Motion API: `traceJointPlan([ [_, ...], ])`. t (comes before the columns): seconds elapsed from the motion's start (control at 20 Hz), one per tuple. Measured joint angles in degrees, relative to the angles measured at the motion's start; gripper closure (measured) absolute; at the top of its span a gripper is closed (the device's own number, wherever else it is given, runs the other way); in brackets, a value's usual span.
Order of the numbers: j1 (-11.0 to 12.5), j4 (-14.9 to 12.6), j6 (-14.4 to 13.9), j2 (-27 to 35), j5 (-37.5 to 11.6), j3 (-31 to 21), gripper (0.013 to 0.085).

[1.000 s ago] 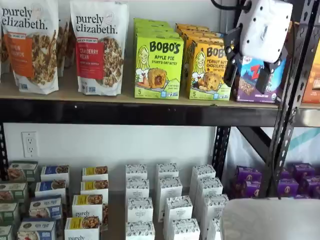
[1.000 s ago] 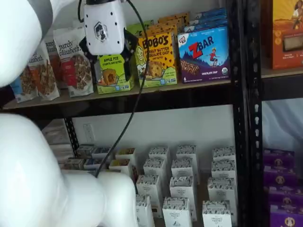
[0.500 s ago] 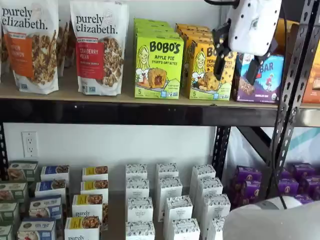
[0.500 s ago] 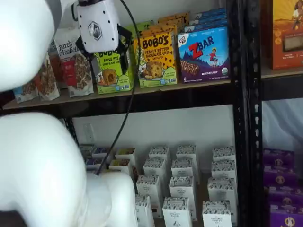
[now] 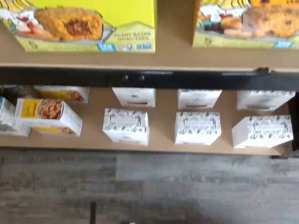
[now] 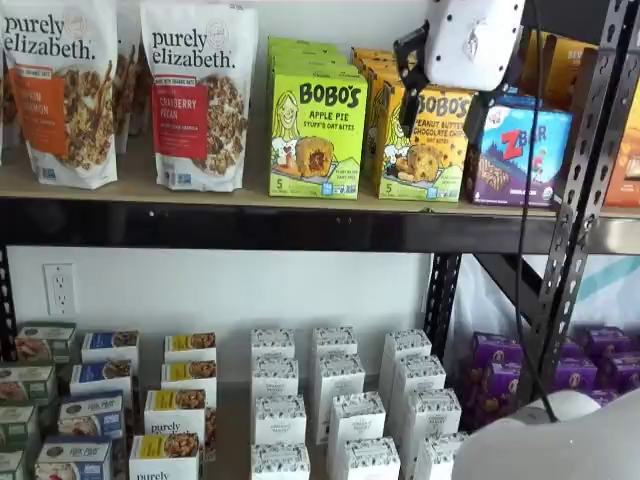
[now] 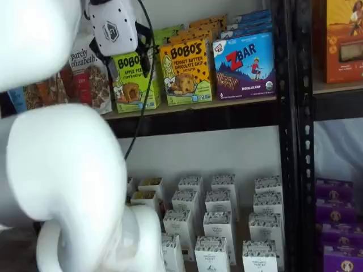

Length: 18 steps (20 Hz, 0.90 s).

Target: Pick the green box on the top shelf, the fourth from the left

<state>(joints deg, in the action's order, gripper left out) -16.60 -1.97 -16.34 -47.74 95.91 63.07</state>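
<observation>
The green box (image 6: 317, 135) stands upright at the front of the top shelf (image 6: 200, 225), with more of its kind in a row behind it. In both shelf views my gripper hangs in front of the shelf, open and empty, with a plain gap between its black fingers. In a shelf view the gripper (image 7: 129, 63) frames the upper part of the green box (image 7: 135, 85). In a shelf view the gripper (image 6: 443, 92) lines up with the yellow-orange box to the right. The wrist view shows the green box's (image 5: 93, 25) lower front above the shelf's black beam (image 5: 149, 77).
Granola bags (image 6: 198, 95) stand left of the green box. A yellow-orange Bobo's box (image 6: 425, 145) and a ZBar box (image 6: 515, 150) stand right of it. A black upright (image 6: 585, 170) rises at the right. Small white boxes (image 6: 335, 380) fill the lower shelf. My white arm (image 7: 62, 170) blocks the left of a shelf view.
My gripper has moved left along the top shelf, from in front of the ZBar box towards the green box. It stays open. The boxes have not moved.
</observation>
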Motion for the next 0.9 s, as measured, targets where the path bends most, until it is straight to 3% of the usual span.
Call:
traceJointPlan([
  [0.15,-1.9,-1.8,-1.8,1.8,-2.5,0.8,0.0130],
  [0.9,-3.0,-0.9,-3.0,12.8,-7.4,8.1,0.0130],
])
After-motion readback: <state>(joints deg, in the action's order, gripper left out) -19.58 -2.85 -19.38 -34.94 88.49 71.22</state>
